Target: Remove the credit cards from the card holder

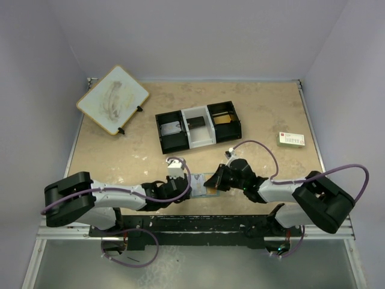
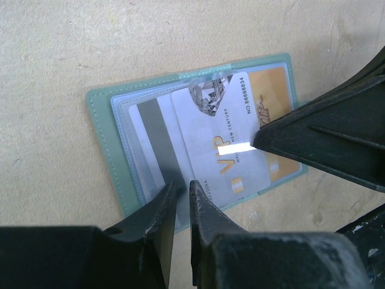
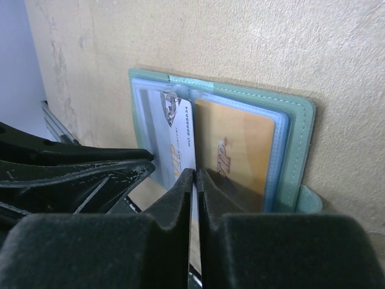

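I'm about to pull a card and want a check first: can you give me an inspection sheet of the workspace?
Surface: beige table, speckled; no spill seen.
Job's things: card holder open flat between the arms; pale card askew across its fold, overlapping the orange-gold card in its pocket; striped card in the other pocket.
Clutter: three-compartment tray, white box, tilted board, all apart from the holder.
Grippers: right gripper shut on the pale card's edge; left gripper nearly closed, tips over the striped card.
Cables: purple cables loop along both arms, none across the holder.
Surroundings: plain pale walls; metal frame and black rail around the table.
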Action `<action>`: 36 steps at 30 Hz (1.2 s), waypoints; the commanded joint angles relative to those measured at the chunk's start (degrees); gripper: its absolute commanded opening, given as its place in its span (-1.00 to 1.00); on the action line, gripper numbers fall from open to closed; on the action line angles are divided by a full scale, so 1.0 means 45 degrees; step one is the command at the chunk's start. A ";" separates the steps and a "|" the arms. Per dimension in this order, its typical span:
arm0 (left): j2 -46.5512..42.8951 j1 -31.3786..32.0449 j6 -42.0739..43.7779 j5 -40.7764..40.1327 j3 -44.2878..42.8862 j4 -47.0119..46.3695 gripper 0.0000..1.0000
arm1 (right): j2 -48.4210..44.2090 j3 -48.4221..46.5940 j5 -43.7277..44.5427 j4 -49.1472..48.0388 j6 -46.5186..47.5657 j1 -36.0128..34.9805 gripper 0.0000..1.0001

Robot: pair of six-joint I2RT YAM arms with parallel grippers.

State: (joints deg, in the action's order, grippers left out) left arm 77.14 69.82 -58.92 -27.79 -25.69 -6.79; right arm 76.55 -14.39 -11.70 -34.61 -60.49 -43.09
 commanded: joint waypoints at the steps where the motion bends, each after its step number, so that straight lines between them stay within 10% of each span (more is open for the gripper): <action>1: 0.0571 0.0031 0.0463 0.0314 -0.0347 0.0617 -0.76 | 0.0316 -0.0002 -0.0365 -0.0639 0.0004 0.0045 -0.74; 18: 0.0878 0.0031 0.0455 0.0200 -0.0542 0.1039 -0.81 | 0.2314 0.0094 -0.1283 -0.3218 -0.0601 0.0044 -0.47; 25: 0.0934 0.0030 0.0456 0.0202 -0.0577 0.1092 -0.83 | 0.1896 0.0123 -0.1114 -0.2995 -0.0562 0.0045 -0.98; 36: 0.0974 0.0031 0.0504 0.0326 -0.0594 0.0964 -0.84 | 0.0312 0.0618 -0.0431 -0.1463 -0.0386 0.0191 -0.95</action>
State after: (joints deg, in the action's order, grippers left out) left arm 79.72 69.82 -58.67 -27.46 -28.10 -5.93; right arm 78.17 -11.68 -14.50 -43.16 -63.37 -42.63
